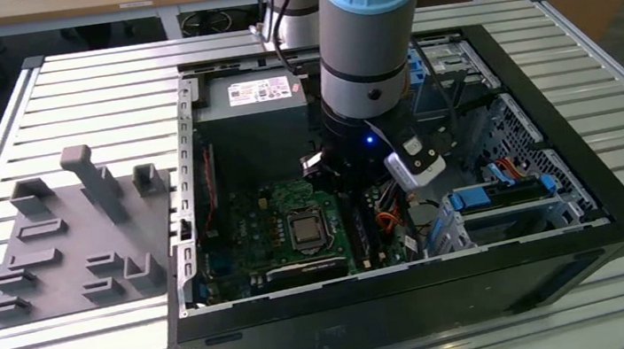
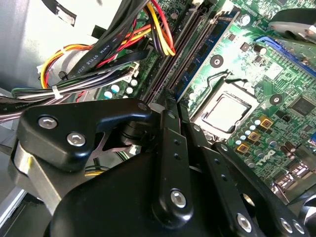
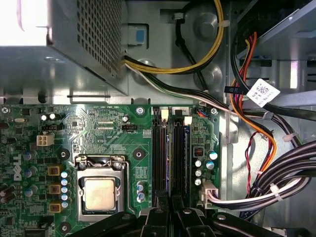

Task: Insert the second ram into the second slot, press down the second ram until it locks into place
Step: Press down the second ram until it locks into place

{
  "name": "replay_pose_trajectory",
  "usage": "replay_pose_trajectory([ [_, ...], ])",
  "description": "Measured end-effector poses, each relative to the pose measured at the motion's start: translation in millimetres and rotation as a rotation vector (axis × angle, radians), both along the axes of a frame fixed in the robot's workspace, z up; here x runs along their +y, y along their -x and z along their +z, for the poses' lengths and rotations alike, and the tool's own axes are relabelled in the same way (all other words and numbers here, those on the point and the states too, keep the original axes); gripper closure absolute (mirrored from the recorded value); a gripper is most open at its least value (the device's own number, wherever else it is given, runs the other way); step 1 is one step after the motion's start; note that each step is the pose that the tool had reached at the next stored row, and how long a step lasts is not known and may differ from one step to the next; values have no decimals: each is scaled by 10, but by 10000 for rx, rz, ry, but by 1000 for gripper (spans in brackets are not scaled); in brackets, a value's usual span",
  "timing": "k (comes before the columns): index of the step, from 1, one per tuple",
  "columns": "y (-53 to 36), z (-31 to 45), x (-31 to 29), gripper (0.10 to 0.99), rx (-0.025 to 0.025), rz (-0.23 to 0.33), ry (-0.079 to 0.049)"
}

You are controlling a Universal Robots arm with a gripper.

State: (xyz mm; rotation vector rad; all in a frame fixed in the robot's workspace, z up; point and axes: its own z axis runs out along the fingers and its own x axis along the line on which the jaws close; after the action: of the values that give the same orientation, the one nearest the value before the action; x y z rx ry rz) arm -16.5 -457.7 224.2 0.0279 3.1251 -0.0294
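Note:
A blue stick, the second ram (image 2: 207,49), stands upright in a memory slot beside the processor socket (image 2: 227,113). It runs away in line with my fingertips. My gripper (image 2: 170,98) is shut with nothing held, and its black fingers (image 2: 170,158) lie together. The tips are down at the near end of the memory slots (image 3: 170,153); whether they touch the stick is hidden. In the first wrist view the gripper (image 3: 170,200) sits over the slot bank. In the exterior view the gripper (image 1: 344,190) is deep inside the open computer case (image 1: 421,286), below the arm's wrist.
Bundles of cables (image 2: 98,54) (image 3: 256,148) run close beside the slots. The grey power supply (image 1: 249,102) fills the far left corner of the case and a drive cage (image 1: 506,195) the exterior view's right. A grey fixture tray (image 1: 71,249) lies on the slatted table at the exterior view's left.

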Motion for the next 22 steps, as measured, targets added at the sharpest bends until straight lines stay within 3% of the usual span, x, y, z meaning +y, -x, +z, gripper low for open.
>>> replay_pose_trajectory([
  [22,19,-47,36,949,4,-1,2],
])
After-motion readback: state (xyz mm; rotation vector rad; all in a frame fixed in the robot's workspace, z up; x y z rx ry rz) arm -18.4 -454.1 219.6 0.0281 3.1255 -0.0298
